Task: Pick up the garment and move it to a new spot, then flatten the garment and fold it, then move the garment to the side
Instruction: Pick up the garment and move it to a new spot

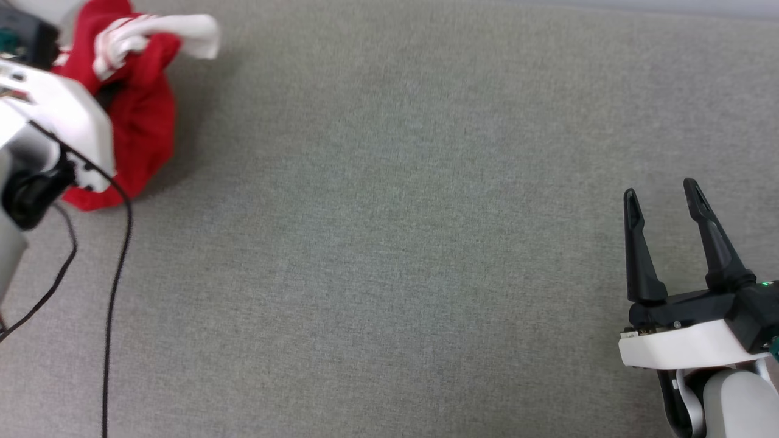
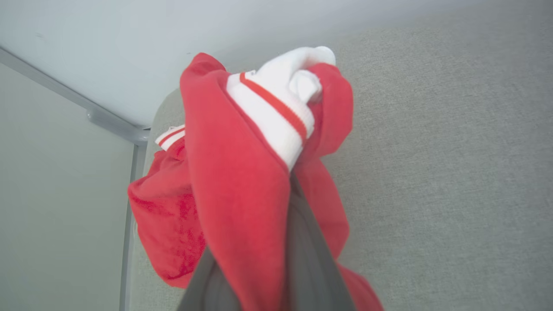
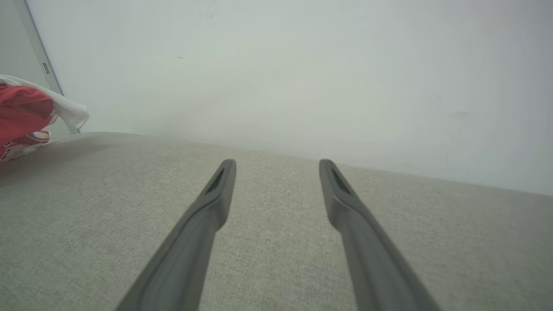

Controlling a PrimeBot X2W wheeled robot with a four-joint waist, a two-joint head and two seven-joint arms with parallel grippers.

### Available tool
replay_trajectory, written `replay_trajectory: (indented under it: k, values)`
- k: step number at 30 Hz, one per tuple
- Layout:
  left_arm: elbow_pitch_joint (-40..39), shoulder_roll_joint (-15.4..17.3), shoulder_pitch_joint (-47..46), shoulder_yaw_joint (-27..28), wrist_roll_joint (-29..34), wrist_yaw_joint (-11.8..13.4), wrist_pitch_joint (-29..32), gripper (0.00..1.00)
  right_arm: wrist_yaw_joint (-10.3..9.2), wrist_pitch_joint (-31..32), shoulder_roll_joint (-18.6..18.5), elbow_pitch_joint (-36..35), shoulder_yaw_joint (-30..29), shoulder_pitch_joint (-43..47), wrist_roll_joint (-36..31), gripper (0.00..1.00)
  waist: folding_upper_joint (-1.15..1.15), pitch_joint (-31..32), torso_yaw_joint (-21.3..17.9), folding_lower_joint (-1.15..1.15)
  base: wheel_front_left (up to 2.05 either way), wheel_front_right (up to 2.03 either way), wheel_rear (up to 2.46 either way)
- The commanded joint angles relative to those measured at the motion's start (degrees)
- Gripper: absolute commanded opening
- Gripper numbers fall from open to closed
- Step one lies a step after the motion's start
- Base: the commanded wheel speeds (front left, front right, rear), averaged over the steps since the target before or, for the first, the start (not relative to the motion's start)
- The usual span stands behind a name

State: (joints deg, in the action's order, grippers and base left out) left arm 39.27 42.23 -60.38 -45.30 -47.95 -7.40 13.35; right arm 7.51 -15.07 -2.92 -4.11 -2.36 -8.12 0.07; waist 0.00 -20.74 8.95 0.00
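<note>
The garment (image 1: 143, 121) is a bunched red shirt with white, red-striped sleeves, standing in a heap at the far left of the grey fabric surface (image 1: 389, 243). In the left wrist view the garment (image 2: 233, 181) is draped over my left gripper (image 2: 291, 203), whose dark fingers (image 2: 302, 259) are closed together with red cloth pinched between them. My left arm's white wrist housing (image 1: 55, 115) covers part of the heap. My right gripper (image 1: 663, 188) stands open and holds nothing at the lower right, far from the shirt. The right wrist view shows its spread gripper (image 3: 276, 166) and the garment (image 3: 21, 112) at far left.
Black cables (image 1: 115, 267) hang from the left arm down the left side. A pale wall (image 3: 276, 65) rises behind the surface, with a grey frame rail (image 2: 108, 121) at the corner near the shirt.
</note>
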Motion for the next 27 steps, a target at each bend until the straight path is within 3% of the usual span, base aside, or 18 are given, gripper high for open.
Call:
replay_trajectory:
  k: [1, 5, 19, 27]
  values:
    - [-1.7, -1.1, -1.7, -1.7, 0.7, 0.0, -1.1, 0.00, -0.05, -0.2, 0.1, 0.2, 0.1, 0.9, 0.6, 1.00, 0.00, 2.0, -0.5, 0.00, 0.00, 0.00, 0.00]
    - [-4.9, -3.2, -3.5, -4.8, 1.6, 0.0, -2.3, 0.00, -0.05, -0.2, 0.1, 0.3, -0.2, 1.4, 1.6, 1.00, 0.00, 3.7, -2.0, 0.00, 0.00, 0.00, 0.00]
    - [-11.4, -17.5, -5.7, -17.4, 5.0, 0.0, -6.1, 0.00, -0.04, -0.2, 0.1, 0.0, -1.3, 2.6, 4.8, 1.00, 0.00, 4.7, -10.3, 0.00, 0.00, 0.00, 0.00]
    - [-12.6, -23.9, -4.7, -23.2, 5.2, 0.0, -9.4, 0.00, -0.04, -0.2, 0.1, -0.4, -3.5, 2.8, 5.8, 1.00, 0.00, 3.8, -13.3, 0.00, 0.00, 0.00, 0.00]
